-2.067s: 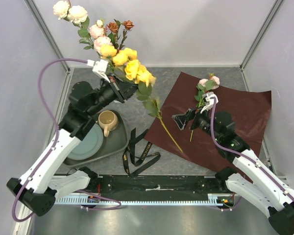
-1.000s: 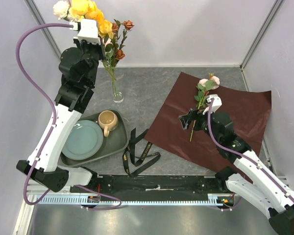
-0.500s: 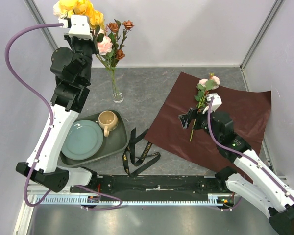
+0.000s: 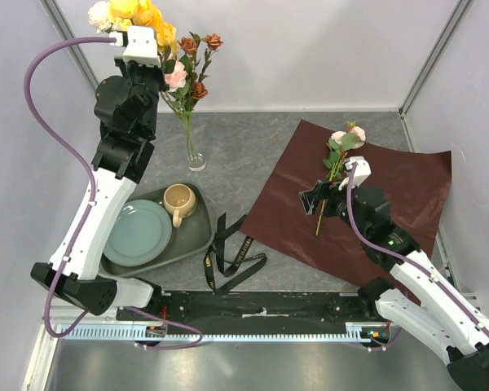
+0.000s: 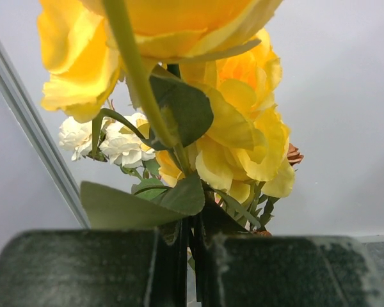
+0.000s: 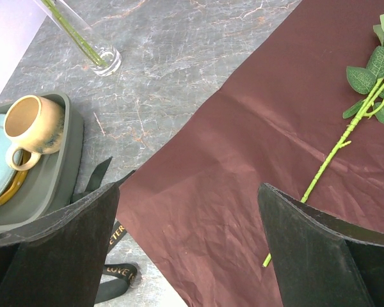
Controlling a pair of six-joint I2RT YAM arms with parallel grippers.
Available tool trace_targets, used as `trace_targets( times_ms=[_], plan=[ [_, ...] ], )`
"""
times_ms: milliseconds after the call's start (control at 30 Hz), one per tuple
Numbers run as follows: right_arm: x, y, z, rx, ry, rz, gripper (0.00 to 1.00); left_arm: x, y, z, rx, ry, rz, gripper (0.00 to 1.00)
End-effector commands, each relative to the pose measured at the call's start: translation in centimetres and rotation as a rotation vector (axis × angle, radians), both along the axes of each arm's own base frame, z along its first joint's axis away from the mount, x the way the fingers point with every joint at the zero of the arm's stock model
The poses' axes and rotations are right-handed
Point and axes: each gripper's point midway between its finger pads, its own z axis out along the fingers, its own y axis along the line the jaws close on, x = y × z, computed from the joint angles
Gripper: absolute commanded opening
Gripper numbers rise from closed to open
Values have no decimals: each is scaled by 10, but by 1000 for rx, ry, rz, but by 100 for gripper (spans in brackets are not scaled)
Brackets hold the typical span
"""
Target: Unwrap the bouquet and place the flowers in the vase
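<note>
Clamping the yellow spray (image 5: 243, 128) by its stem in the tightly closed left gripper (image 5: 191, 246), now raised high above the vase (image 4: 196, 159) rather than somewhat lower and nearer the tray (image 4: 200, 232) as two seconds ago. Hovering with the right gripper (image 6: 191, 188) spread wide over the maroon paper (image 4: 391, 187), near the pink spray (image 4: 342, 142) lying there. Keeping rust-orange and pink stems upright in the clear vase.

Maroon paper sheet (image 4: 391, 195); grey veined counter (image 4: 244, 155); yellow, pink, rust flowers (image 4: 178, 75); black ribbon (image 4: 228, 259), gold lettering; tan mug (image 4: 178, 199); teal plate (image 4: 137, 234).
</note>
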Motion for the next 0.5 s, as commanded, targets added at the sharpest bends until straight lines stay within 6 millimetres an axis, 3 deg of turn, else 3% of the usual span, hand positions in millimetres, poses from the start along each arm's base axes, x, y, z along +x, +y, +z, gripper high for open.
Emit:
trace_targets(
  times_ms=[0, 467],
  plan=[
    [3, 0, 20, 22, -49, -7, 96, 1, 1, 9, 1, -46, 3, 2],
    [4, 0, 13, 16, -33, -9, 96, 18, -4, -24, 4, 31, -3, 2]
  ],
)
